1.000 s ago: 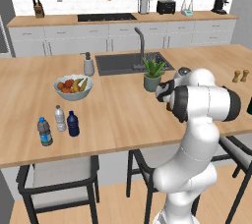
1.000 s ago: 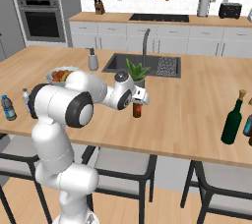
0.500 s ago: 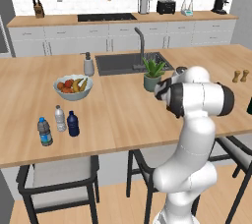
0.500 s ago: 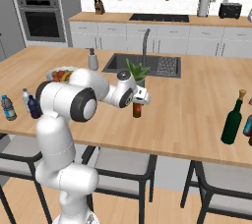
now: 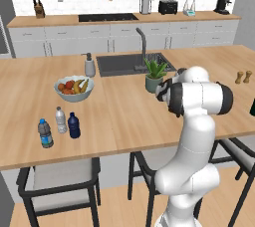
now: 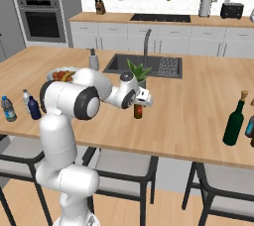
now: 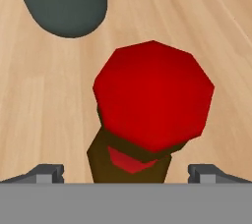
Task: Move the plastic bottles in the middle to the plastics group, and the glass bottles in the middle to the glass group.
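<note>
The amber-brown bottle (image 6: 138, 111) with its red cap (image 7: 153, 93) stands upright on the island counter, just in front of the grey plant pot (image 7: 64, 2). My gripper (image 6: 140, 103) hangs over it, open, with one fingertip on each side of the bottle (image 7: 130, 164) and not touching it. A tall dark green bottle (image 6: 233, 121) stands at the right end of the counter beside another bottle (image 6: 250, 127) cut off by the frame edge. At the left end the navy-blue bottle (image 5: 73, 125) stands next to two clear water bottles (image 5: 61, 120) (image 5: 45, 134).
A potted plant (image 5: 154, 74) stands by the sink (image 5: 132, 63). A fruit bowl (image 5: 73, 89) and a soap dispenser (image 5: 89, 65) are on the left half. Salt and pepper shakers (image 5: 243, 76) sit at the far right. Stools stand under the near edge.
The arm's elbow has swung a little. The hand stays over the amber bottle with its jaws open.
</note>
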### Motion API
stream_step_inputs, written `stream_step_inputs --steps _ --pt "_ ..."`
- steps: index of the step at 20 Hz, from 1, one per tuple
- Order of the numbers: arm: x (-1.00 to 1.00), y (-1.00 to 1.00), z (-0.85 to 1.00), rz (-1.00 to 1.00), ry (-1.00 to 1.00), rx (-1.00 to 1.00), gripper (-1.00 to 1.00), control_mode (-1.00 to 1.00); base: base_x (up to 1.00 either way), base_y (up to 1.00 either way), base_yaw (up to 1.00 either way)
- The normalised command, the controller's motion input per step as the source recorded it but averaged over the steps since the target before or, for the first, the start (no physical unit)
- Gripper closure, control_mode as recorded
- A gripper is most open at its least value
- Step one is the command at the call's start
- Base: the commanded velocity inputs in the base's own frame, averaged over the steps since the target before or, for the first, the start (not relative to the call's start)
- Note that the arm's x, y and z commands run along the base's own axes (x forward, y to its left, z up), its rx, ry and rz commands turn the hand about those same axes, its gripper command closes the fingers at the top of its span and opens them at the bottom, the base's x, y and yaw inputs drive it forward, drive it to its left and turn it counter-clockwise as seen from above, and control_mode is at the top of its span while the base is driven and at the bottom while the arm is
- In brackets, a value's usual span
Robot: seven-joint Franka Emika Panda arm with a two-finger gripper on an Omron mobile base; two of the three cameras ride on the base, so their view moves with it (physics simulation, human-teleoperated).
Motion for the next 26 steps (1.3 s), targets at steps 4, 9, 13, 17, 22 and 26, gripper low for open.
stream_step_inputs --steps 4,9,13,17,22,26 --pt "0.00 0.00 -0.16 0.00 0.00 0.00 -1.00 -1.00 0.00 0.00 0.00" --pt "0.00 0.00 -0.01 0.00 0.00 0.00 -1.00 -1.00 0.00 0.00 0.00" --pt "0.00 0.00 0.00 0.00 0.00 0.00 1.00 -1.00 0.00 0.00 0.00" --pt "0.00 -0.04 0.05 0.00 0.00 0.00 1.00 -1.00 0.00 0.00 0.00" --pt "-0.15 -0.41 0.49 -0.07 0.01 0.00 1.00 -1.00 0.00 0.00 0.00" --pt "-0.10 -0.83 0.54 -0.13 0.08 0.00 1.00 -1.00 0.00 0.00 0.00"
